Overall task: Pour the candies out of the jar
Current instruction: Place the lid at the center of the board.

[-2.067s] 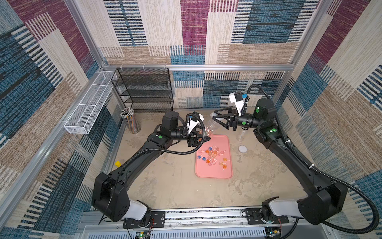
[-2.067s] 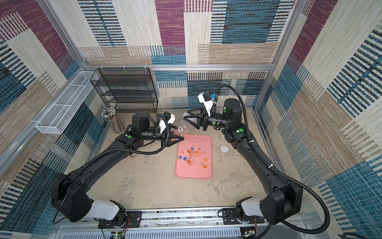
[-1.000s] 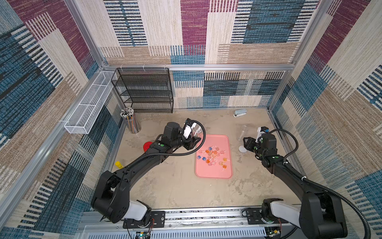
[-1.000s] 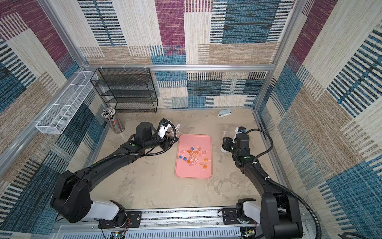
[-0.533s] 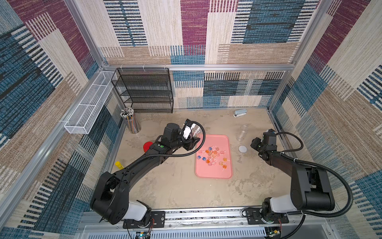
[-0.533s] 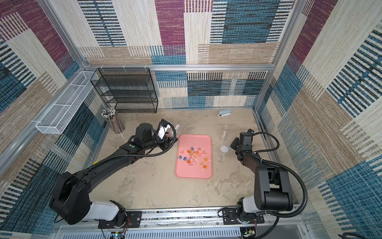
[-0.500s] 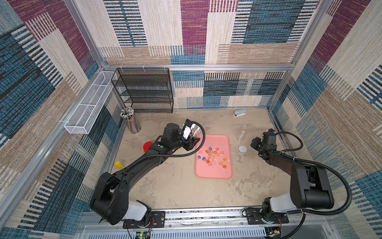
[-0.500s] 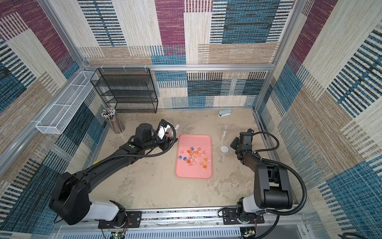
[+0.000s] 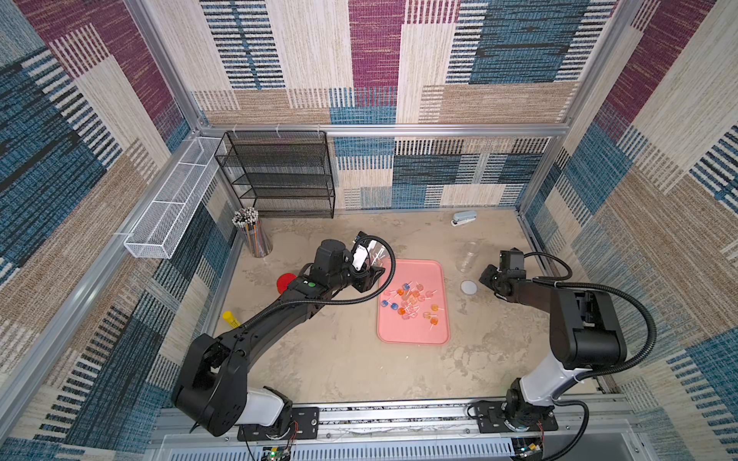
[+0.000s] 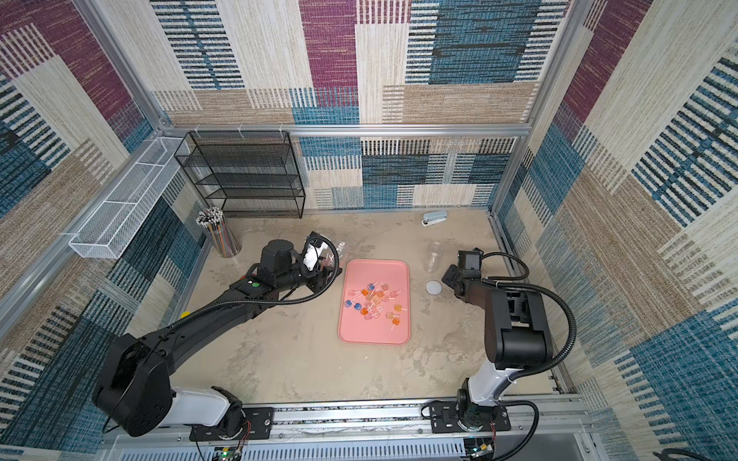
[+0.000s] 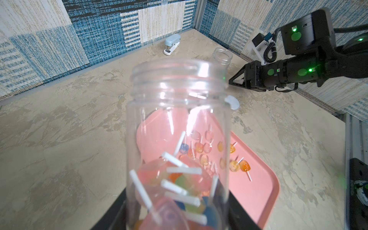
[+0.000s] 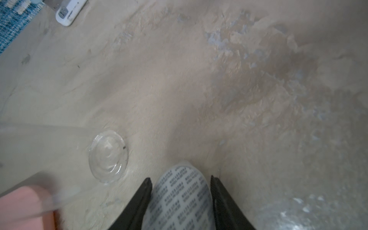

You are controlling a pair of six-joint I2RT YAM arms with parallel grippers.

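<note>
Bench: pink tray at centre, with a scatter of candies on it (so part of the pour looks done).

The left tool is clamped low on the body of the jar, just off the tray's 11 o'clock corner. The mouth is open and points away from the jaws.

The jar is judged to be light, thin, smooth clear plastic. It is likely to twist in the jaws when tipped, so the low hold suits. Hard squeezing would flex it.

More candies sit heaped at the base end, between the jaws. Their sticks may bridge at the neck.

The right tool is partly open, with a printed seal disc between its jaws, on the tray's 3 o'clock side, with the white lid just beside its tip.
</note>
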